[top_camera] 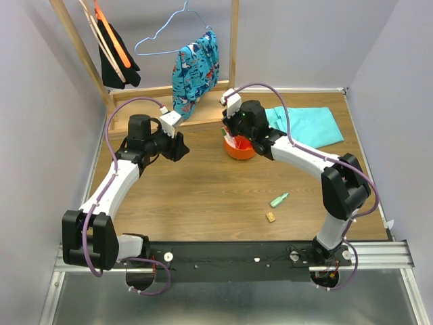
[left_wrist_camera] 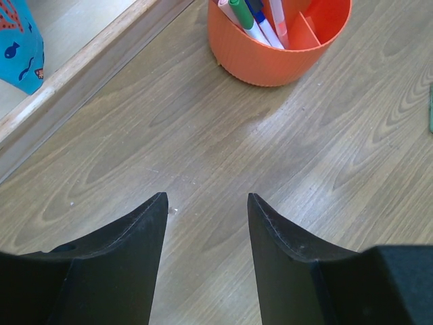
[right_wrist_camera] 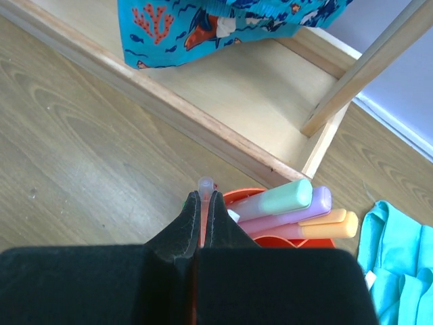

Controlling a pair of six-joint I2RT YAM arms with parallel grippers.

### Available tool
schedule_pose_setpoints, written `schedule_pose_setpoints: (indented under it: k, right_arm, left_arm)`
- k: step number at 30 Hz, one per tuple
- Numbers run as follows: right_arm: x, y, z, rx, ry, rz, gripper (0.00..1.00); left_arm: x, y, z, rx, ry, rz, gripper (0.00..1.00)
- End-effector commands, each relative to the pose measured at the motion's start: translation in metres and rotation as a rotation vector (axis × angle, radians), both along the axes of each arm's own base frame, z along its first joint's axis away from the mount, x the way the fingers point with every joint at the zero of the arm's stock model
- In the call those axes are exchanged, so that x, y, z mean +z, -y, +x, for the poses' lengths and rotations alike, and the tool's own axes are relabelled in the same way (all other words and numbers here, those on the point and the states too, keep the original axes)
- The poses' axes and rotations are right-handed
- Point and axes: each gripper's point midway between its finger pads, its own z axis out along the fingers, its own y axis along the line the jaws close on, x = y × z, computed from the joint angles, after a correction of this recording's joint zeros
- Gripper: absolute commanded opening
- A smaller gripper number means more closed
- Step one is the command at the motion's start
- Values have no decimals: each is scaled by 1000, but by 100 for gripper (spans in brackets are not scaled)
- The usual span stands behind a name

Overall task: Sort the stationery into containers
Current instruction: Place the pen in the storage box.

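**Orange bowl [left_wrist_camera: 270,61] set straight beneath the loaded right fingers [right_wrist_camera: 223,227]**

The right fingers are pressed together on a thin pink pen [right_wrist_camera: 204,184]. Its clear tip is shown poking out past the fingertips, so its long axis is judged to run along the fingers, away from the wrist and toward the wooden rack base [right_wrist_camera: 169,115]. The orange bowl is stood on the desk [top_camera: 203,189] directly under that grip; pastel highlighters [right_wrist_camera: 284,198] are leaned in one compartment and capped pens [left_wrist_camera: 257,24] in another; which compartment lies under the held pen cannot be told. The coming release is therefore judged to turn on the pen being tipped or lowered into the bowl, not carried sideways.

The left fingers [left_wrist_camera: 145,223] are held apart with nothing between them, over bare desk; the bowl is seen ahead of them and a little to their right. A green highlighter [top_camera: 279,200] and a tan eraser [top_camera: 270,217] are left loose on the desk, near each other, well apart from the bowl; both are judged nearer the right arm's base than the left's.
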Motion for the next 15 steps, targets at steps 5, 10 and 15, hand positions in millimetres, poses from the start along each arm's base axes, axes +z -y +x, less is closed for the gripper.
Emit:
schedule_pose_setpoints:
  k: [5,10,15]
  right_arm:
    - [-24,10,-13,-12,-77,-43,3]
    - [-29,18,-21,-17,-106,-70,17]
    - [-25,26,-29,-23,-112,-82,46]
  left_arm:
    - [20,8,1,-42,44,-52,62]
    - [23,9,-1,-41,48,-64,62]
    - [26,9,-4,-49,59,-68,63]
